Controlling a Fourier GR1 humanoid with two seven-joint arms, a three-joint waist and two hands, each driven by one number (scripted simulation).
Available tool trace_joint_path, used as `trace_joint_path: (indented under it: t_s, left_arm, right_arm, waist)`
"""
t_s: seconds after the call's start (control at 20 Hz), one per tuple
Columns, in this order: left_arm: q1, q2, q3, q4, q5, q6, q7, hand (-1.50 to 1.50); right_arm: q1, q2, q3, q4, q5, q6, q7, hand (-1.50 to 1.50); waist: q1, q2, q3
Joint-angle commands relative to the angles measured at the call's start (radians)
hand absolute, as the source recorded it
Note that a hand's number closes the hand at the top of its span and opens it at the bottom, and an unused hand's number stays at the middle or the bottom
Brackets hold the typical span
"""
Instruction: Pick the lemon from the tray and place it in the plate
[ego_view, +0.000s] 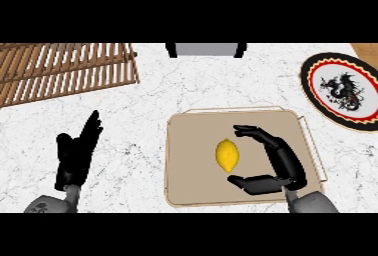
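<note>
A yellow lemon (227, 155) lies near the middle of the tan tray (192, 150). My right hand (284, 162) hovers over the tray just right of the lemon, fingers and thumb curved in a wide C around it without touching it. The plate (319, 82), white with a black and red rim and a dragon figure, sits at the far right of the counter. My left hand (74, 152) rests open at the left of the view, fingers pointing up, away from the tray.
A wooden slatted rack (63, 70) covers the back left of the marble counter. A dark grey box (205, 49) stands at the back centre. A wooden corner (367, 50) shows at the top right.
</note>
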Motion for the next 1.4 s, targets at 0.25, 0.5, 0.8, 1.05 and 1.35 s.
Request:
trace_joint_path:
  t_s: [0.25, 0.5, 0.8, 1.05, 1.35]
  left_arm:
    - [0.007, -0.022, -0.017, -0.046, -0.046, 0.047, 0.048, 0.00]
    - [0.043, -0.023, -0.009, -0.047, -0.038, 0.018, 0.041, 0.00]
    - [0.014, -0.033, 0.024, -0.005, -0.045, 0.001, 0.022, 0.00]
    - [0.010, -0.073, 0.026, 0.018, -0.075, -0.020, 0.004, 0.00]
    - [0.002, -0.043, 0.120, 0.007, -0.084, -0.079, 0.045, 0.00]
  right_arm:
    - [-0.135, -0.212, 0.050, -0.010, 0.273, 0.008, 0.157, -1.50]
    - [-0.211, -0.278, 0.105, -0.110, 0.343, 0.124, 0.375, -1.50]
    - [-0.301, -0.260, 0.161, -0.114, 0.316, 0.345, 0.590, -1.50]
    - [-0.351, -0.209, 0.132, -0.050, 0.336, 0.452, 0.625, -1.50]
    - [-0.267, -0.165, 0.088, -0.097, 0.430, 0.482, 0.621, -1.50]
  waist:
    - [-0.002, -0.008, -0.003]
    - [-0.003, -0.009, -0.003]
    - [-0.004, -0.005, -0.003]
    - [-0.005, -0.003, -0.002]
    - [-0.009, -0.005, -0.002]
